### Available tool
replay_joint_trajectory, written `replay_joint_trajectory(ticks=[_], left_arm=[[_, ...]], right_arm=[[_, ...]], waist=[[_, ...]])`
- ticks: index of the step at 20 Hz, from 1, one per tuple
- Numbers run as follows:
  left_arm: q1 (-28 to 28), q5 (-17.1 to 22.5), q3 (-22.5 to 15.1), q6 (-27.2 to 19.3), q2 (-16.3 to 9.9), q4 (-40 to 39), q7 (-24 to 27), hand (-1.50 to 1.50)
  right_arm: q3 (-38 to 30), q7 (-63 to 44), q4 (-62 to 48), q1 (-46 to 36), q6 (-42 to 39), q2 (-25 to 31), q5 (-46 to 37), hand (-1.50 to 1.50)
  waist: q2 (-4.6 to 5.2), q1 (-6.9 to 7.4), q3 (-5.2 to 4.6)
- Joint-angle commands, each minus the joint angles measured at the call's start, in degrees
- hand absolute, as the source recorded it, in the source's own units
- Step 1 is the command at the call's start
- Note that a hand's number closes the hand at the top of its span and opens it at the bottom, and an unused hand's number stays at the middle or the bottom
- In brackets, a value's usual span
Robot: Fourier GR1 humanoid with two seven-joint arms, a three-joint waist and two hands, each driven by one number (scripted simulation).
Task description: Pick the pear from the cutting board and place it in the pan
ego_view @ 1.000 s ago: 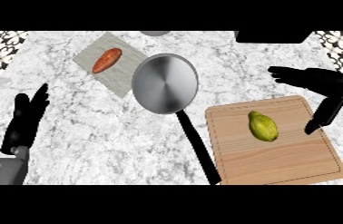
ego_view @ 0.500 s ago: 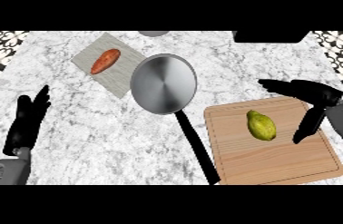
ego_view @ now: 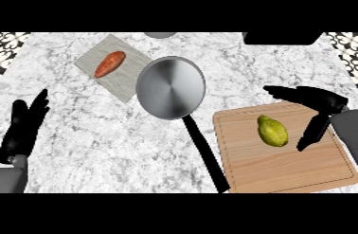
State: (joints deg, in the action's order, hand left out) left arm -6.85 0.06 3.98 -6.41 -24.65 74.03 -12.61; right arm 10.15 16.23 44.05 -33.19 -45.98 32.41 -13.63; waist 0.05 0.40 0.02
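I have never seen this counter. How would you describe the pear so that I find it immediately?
Look at the wooden cutting board at the right side of the marble counter, beside the pan's black handle. The pear lies on its upper half, just left of the right hand. It is the only yellow-green thing; the other food, an orange sweet potato, lies far left on a grey mat.

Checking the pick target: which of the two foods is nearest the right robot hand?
The green pear on the cutting board, beside the right robot hand. The orange sweet potato lies far off on the grey mat.
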Motion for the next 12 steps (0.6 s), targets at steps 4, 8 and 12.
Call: replay_joint_trajectory(ticks=[4, 8, 12], left_arm=[[-5.7, -2.3, 1.9, -0.1, 1.5, -6.2, 0.5, 0.0], [2.4, -2.1, 1.7, 0.9, 2.4, 0.6, 1.9, 0.0], [-3.5, -3.2, 2.4, 1.4, 2.4, -3.6, 0.3, 0.0]], right_arm=[[-0.6, 3.1, 0.8, 1.7, -2.4, -1.9, -2.4, -1.5], [-1.2, 6.0, -2.0, 1.7, -3.3, -0.2, -4.1, -1.5], [1.0, 3.8, -2.5, 2.6, 2.1, -6.9, -7.3, -1.5]], waist=[[0.03, -0.43, -0.02], [-0.02, 0.01, 0.0], [0.09, -0.08, 0.01]])
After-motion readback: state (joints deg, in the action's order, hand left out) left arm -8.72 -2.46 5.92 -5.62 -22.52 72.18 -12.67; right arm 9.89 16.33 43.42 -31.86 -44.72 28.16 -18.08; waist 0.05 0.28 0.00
